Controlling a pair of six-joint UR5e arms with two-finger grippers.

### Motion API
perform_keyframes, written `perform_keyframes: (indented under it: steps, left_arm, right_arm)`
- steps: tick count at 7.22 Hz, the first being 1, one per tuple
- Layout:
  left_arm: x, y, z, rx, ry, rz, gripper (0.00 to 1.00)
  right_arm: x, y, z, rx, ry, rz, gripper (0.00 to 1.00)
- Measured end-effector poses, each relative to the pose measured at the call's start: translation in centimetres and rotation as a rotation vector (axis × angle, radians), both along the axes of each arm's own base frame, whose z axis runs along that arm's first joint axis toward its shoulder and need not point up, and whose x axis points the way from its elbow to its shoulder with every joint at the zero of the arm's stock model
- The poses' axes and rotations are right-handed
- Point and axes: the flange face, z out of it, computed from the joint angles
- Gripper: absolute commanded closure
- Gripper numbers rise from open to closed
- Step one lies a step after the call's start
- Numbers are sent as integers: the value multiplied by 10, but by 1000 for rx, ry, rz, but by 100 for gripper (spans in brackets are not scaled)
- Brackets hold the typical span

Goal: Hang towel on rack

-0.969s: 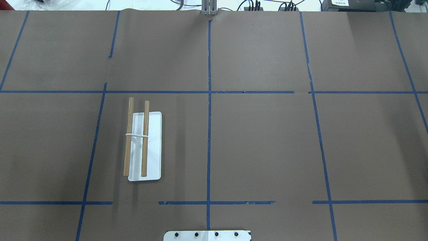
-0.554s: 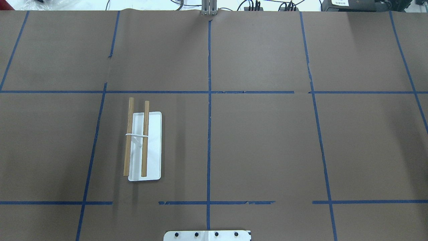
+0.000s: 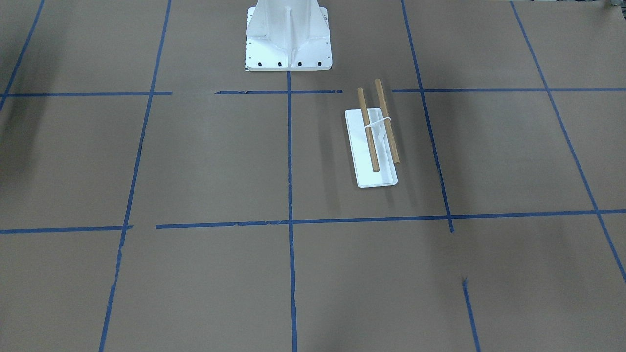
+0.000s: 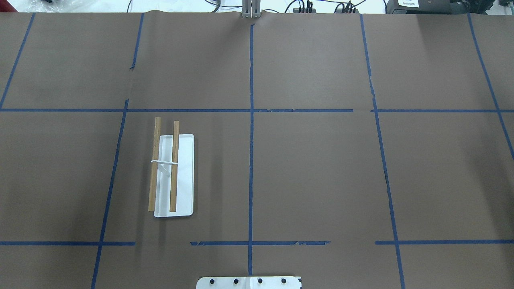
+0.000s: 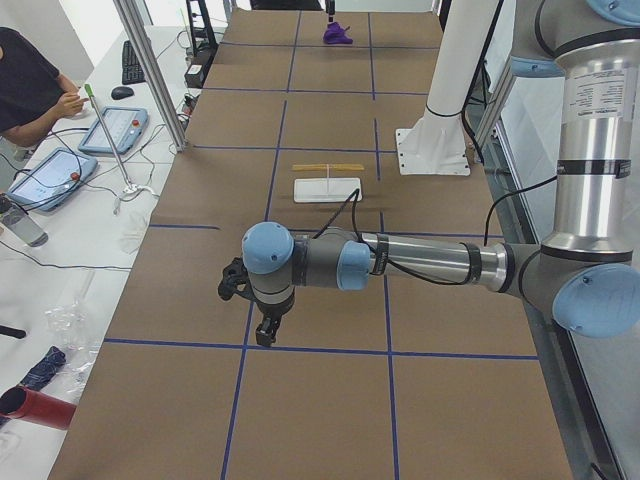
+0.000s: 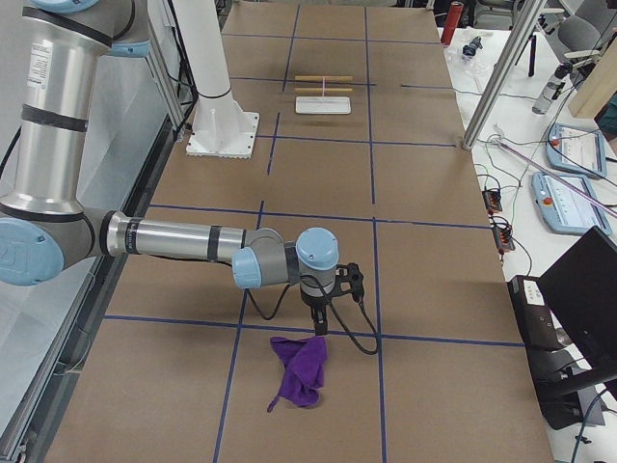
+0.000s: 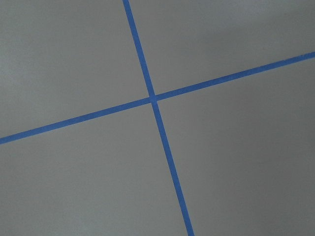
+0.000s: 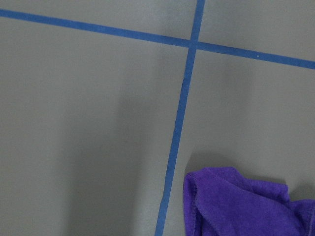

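The rack [image 4: 174, 176] stands on the brown table on my left side: a white base with two wooden rods, bare. It also shows in the front view [image 3: 374, 142] and both side views [image 5: 328, 185] [image 6: 323, 101]. The purple towel [image 6: 301, 369] lies crumpled on the table at my right end, and shows in the right wrist view [image 8: 241, 204] and far off in the left side view [image 5: 338, 35]. My right gripper [image 6: 319, 328] hangs just over the towel's edge. My left gripper [image 5: 262, 335] hangs over bare table at my left end. I cannot tell whether either is open or shut.
The white robot pedestal [image 3: 288, 39] stands at the table's middle on my side. Blue tape lines [image 7: 152, 98] cross the table. An operator [image 5: 30, 80] with tablets sits beside the table, past a metal pole [image 5: 150, 70].
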Motion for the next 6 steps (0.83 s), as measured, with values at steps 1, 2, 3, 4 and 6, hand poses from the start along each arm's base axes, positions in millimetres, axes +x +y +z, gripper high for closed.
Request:
perform_keyframes:
  steps: [1,2,3,4,6]
  left_arm:
    - [1,1,0,10,9,0,0]
    - [2,3,1,13,30,2,0]
    - [3,5,1,14,49,3,0]
    - [4,5,1,15,57,4,0]
    - [4,5,0,17,61,5,0]
  right_arm:
    - [-18,-2,6,23,73,-41,0]
    - [-34,-2,14,31,114,-82,3]
    - [-49,0,24,27,142,-123,11]
    - [-61,2,35,18,164,-156,14]
    - [-79,-1,53,10,215,-201,29]
